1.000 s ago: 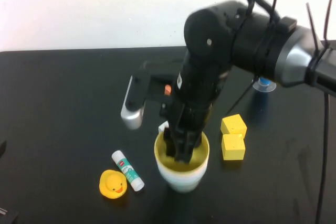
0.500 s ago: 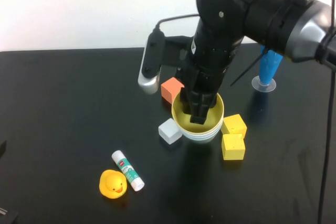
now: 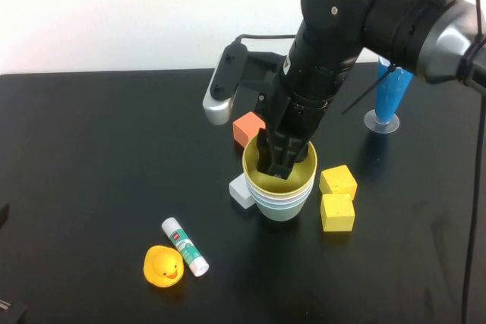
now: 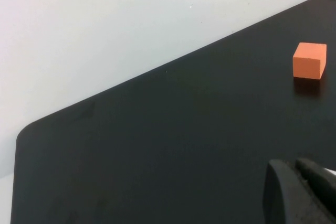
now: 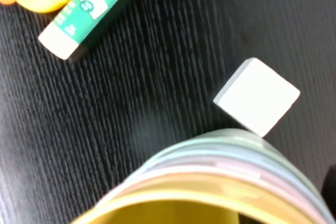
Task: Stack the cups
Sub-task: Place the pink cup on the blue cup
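Note:
The four cups are nested in one stack (image 3: 279, 187) at the table's middle: yellow innermost, then pink, light blue and mint green outermost. Their layered rims show at the bottom of the right wrist view (image 5: 226, 166). My right gripper (image 3: 275, 161) reaches down into the yellow cup, with one finger inside and one outside the rim, shut on the wall of the stack. My left gripper (image 4: 296, 182) is parked at the left, away from the cups, with its fingers together and empty.
A white block (image 3: 241, 191) touches the left of the stack. An orange block (image 3: 248, 128) lies behind it, and two yellow blocks (image 3: 338, 182) lie to its right. A glue stick (image 3: 184, 246) and a rubber duck (image 3: 163, 266) are at the front left. A blue cone (image 3: 389, 96) stands at the back right.
My right gripper carried the cup stack from the front of the table back and to the right, beside the white block. In the last half second it shifted slightly left. The left arm has not moved.

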Available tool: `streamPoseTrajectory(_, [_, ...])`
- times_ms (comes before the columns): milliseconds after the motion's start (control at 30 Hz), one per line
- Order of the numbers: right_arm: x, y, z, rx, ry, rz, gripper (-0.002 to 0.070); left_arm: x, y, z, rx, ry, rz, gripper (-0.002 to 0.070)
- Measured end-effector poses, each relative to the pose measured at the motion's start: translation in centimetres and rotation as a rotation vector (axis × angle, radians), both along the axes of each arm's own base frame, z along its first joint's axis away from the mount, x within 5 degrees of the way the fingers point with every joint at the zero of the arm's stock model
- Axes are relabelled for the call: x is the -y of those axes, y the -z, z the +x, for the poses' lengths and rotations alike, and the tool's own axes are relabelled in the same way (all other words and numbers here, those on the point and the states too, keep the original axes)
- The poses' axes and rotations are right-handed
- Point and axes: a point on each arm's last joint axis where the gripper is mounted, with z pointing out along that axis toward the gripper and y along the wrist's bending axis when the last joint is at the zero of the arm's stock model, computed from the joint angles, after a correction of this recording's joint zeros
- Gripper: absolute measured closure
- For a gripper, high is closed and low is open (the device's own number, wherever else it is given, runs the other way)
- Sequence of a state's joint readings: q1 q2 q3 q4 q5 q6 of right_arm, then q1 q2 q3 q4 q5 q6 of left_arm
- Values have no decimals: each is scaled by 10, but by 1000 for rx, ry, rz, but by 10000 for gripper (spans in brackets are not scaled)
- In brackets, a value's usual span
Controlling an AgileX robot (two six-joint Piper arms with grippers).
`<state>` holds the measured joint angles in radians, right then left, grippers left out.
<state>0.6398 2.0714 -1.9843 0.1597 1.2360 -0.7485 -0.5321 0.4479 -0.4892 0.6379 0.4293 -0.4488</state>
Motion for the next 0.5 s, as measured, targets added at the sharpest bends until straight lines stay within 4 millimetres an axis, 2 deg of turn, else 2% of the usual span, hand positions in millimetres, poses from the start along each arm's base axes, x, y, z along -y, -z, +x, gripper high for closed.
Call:
streamPoseTrajectory(167, [0, 0, 0, 0, 0, 0, 374, 0, 0, 0, -2, -2, -6, 673])
streamPoseTrajectory(500, [0, 0, 0, -18, 63, 5, 363, 0, 0, 0, -2, -2, -8, 673])
